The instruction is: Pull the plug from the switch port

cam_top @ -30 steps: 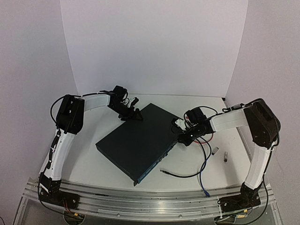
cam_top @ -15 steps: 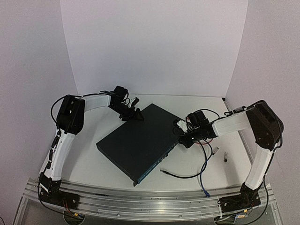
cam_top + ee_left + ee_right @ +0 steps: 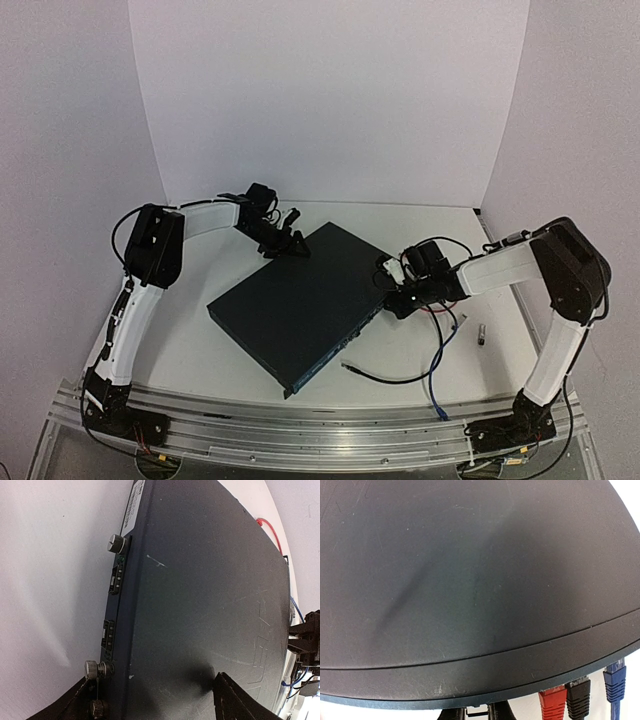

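Along the socket face of the switch (image 3: 300, 305), my right gripper (image 3: 477, 714) sits closed beside the red plug (image 3: 553, 700); left gripper (image 3: 155, 680), spread, straddles its rear edge, likely bracing it

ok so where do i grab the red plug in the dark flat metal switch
Take the red plug by its ridged boot just outside the dark flat metal switch, coming straight at the socket face. Pinch it top and bottom: the black plug sits close beside it, probably leaving no finger room there.
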You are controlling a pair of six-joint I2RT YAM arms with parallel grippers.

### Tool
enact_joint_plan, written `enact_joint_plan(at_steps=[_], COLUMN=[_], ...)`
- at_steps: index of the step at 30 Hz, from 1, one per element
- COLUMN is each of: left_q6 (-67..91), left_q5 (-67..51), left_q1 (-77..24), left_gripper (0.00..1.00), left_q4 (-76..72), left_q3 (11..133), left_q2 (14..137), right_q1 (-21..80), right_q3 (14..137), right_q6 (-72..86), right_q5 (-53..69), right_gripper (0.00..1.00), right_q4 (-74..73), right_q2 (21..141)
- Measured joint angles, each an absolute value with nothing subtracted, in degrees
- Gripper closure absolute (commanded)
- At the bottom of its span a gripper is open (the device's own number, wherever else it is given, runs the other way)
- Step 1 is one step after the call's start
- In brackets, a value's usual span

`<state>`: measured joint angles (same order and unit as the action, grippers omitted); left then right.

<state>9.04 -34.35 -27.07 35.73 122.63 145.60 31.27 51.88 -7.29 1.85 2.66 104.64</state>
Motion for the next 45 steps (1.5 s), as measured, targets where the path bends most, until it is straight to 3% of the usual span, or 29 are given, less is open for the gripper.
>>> enact_joint_plan(at_steps=[15, 25, 45], left_q6=[9.0, 8.9, 9.0], left_q5=[-35.0, -35.5, -35.7], left_q1=[-27.1, -29.1, -28.6], left_gripper=[0.25, 0.25, 0.25], left_q4=[36.4, 35.0, 32.9], left_q3=[123.8, 124.3, 124.4], left_q2=[146.5, 147.2, 147.5], right_q1=[31.4, 32.0, 33.0], right_q3=[47.2, 52.4, 52.2], right_q6=[-2.9, -4.0, 4.4], right_q5=[1.5, -1.2, 0.1], right_gripper=[1.0, 1.0, 1.0], right_q4=[8.7, -14.2, -23.9], right_q2=[102.9, 98.7, 96.8])
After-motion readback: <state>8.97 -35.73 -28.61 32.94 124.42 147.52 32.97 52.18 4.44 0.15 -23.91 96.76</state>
